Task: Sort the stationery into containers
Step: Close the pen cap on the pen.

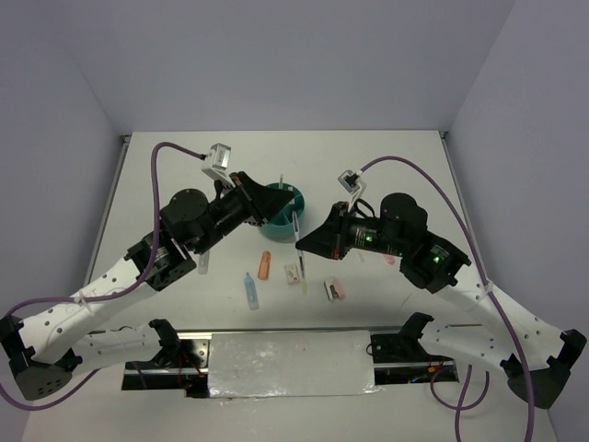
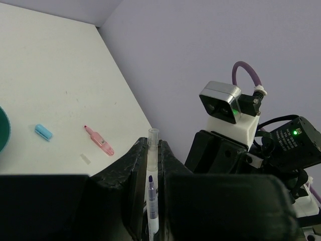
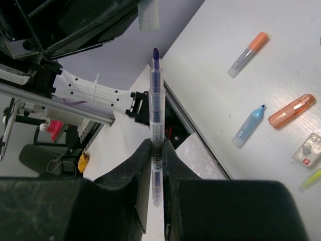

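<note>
My left gripper [image 2: 153, 145] is shut on a clear pen cap [image 2: 153, 150]; in the top view it [image 1: 283, 207] hangs over the teal organiser bowl [image 1: 274, 230]. My right gripper [image 3: 157, 145] is shut on a thin pen [image 3: 156, 100] with a bare purple tip that points up at the cap [image 3: 148, 15]. In the top view the right gripper [image 1: 304, 242] sits just right of the bowl, close to the left one. In the left wrist view the pen [image 2: 151, 201] stands just under the cap, its tip at the cap's mouth.
On the table near the bowl lie an orange marker [image 1: 264, 267], a light-blue marker [image 1: 250, 290], a yellow pencil [image 1: 302, 281], a white piece [image 1: 291, 273] and a pink piece [image 1: 334, 290]. A blue cap [image 2: 43, 132] and a pink item [image 2: 99, 141] lie farther back.
</note>
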Controlling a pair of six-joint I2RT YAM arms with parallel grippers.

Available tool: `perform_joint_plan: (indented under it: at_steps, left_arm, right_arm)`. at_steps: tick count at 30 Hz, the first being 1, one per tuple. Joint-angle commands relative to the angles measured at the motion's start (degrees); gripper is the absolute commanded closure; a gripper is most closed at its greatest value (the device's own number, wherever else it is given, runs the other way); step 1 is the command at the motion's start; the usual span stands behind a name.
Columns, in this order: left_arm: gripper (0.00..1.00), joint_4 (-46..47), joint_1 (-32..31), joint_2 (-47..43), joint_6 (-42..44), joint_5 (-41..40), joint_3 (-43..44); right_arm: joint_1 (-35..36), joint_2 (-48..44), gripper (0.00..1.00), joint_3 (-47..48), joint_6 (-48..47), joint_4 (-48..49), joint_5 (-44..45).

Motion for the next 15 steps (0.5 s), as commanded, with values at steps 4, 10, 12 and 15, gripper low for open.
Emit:
perform_joint_plan:
  at_steps: [4,10,12,15]
  left_arm:
    - [1.0,3.27,0.05,-0.32,1.74,0.67,-0.52]
    - [1.0,4.15,0.14,-0.41,1.91,1.46,-1.48]
    - [1.0,4.5,0.14,-0.59,1.65,1.55,-1.66]
    - [1.0,5.03,0.14,-0.76,1.74,1.9,-2.01]
  right_arm:
    - [0.45,0.69,1.0,3.97,-1.89,-0.09,1.05]
    - [0.36,0.87,1.0,4.15,-2.16,-0.18,1.66]
    - [0.45,1.13,1.0,4.24,-2.24,-0.36,2.1]
    - [0.36,1.48,1.0,4.5,-2.42,-0.53,2.28]
